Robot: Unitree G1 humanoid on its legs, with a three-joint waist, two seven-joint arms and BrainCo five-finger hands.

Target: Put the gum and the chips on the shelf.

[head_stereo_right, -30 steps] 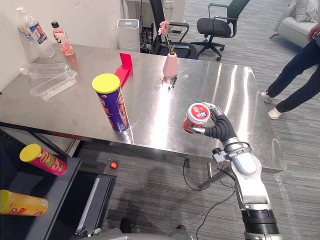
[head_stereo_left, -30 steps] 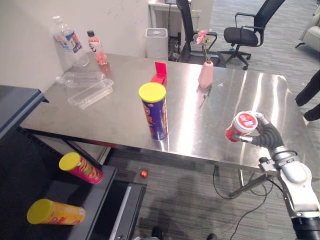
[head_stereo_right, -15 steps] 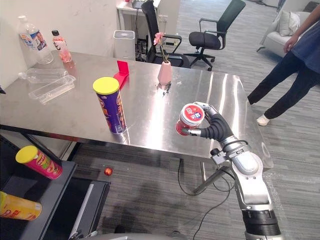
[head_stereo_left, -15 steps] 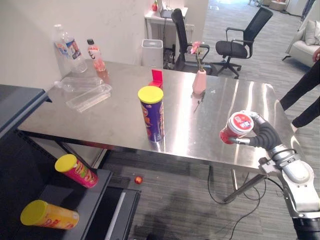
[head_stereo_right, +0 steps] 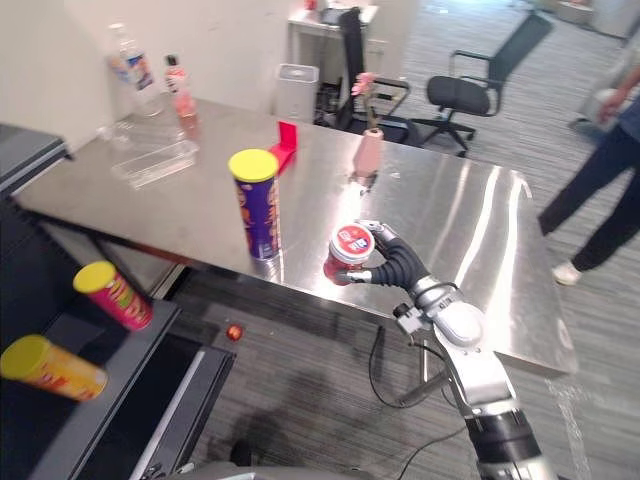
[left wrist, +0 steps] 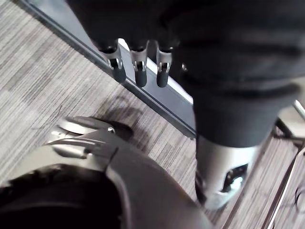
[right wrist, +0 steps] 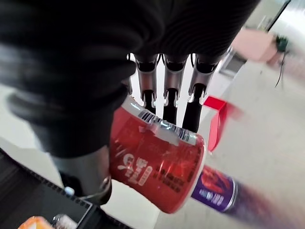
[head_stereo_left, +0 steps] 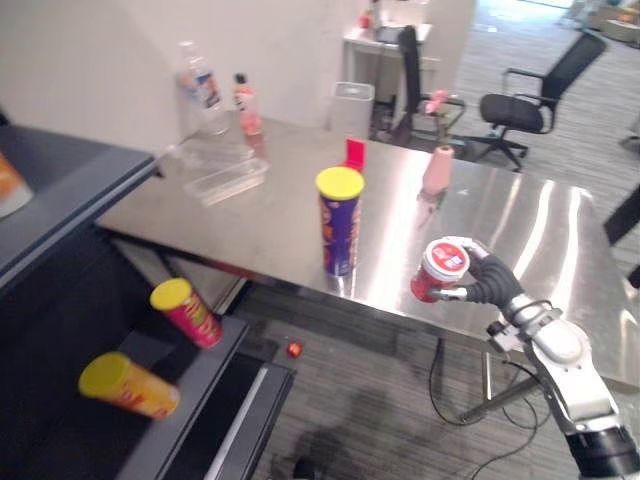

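— The left hand (left wrist: 138, 71)?
— Loose, fingers straight. The chips can (head_stereo_left: 340, 222) stands upright on the table (head_stereo_left: 250, 215).
— And the gum tub (head_stereo_left: 438, 270)?
— By the table's near edge, held in the curled fingers of the right hand (head_stereo_left: 490, 285).

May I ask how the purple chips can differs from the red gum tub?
The purple chips can is tall with a yellow lid; the red gum tub is short. The can stands upright on the table, untouched; the tub is tilted, held in the right hand. Both are lidded cylinders.
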